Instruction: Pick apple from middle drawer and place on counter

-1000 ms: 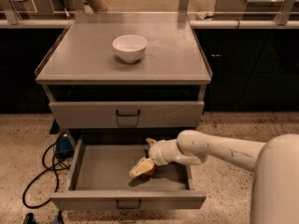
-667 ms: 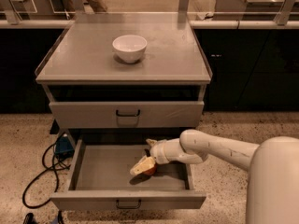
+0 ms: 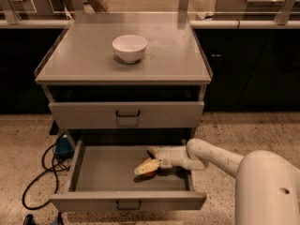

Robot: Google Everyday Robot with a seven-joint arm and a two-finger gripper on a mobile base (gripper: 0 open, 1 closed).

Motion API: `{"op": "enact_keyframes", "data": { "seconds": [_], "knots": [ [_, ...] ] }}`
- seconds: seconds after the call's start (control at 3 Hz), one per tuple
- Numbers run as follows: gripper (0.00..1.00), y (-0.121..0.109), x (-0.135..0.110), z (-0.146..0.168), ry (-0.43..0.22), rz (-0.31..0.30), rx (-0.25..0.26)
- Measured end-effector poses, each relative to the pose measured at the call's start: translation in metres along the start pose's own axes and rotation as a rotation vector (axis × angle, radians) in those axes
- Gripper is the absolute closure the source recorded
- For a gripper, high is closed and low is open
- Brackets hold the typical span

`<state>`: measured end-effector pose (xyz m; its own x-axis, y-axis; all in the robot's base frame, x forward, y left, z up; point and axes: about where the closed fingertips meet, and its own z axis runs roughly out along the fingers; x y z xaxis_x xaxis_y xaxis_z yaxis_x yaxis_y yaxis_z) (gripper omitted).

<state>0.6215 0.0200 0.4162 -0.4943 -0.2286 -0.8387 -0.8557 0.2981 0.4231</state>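
Observation:
The middle drawer [image 3: 93, 172] is pulled open at the bottom of the grey cabinet. My gripper [image 3: 147, 165] reaches into it from the right and is low over the drawer floor, right of centre. The apple [image 3: 151, 173] shows only as a small reddish patch right under the gripper's tip, mostly hidden by it. I cannot tell whether the gripper holds it. The counter [image 3: 164, 55] is the cabinet's flat grey top, above the closed upper drawer [image 3: 126, 115].
A white bowl [image 3: 129, 47] stands on the counter, left of centre. A black cable and a blue box [image 3: 61, 146] lie on the floor left of the cabinet. Long dark-fronted counters run behind. My arm [image 3: 220, 158] crosses the drawer's right wall.
The gripper has shifted slightly to the right inside the drawer. The drawer and bowl have not moved.

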Motion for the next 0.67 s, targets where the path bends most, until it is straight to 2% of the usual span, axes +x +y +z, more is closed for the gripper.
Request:
{"op": "enact_keyframes", "data": {
  "seconds": [0.33, 0.67],
  "knots": [
    [0.00, 0.009, -0.012, -0.011, 0.000, -0.012, 0.067],
    [0.00, 0.037, -0.042, -0.038, -0.021, -0.055, 0.193]
  ]
}}
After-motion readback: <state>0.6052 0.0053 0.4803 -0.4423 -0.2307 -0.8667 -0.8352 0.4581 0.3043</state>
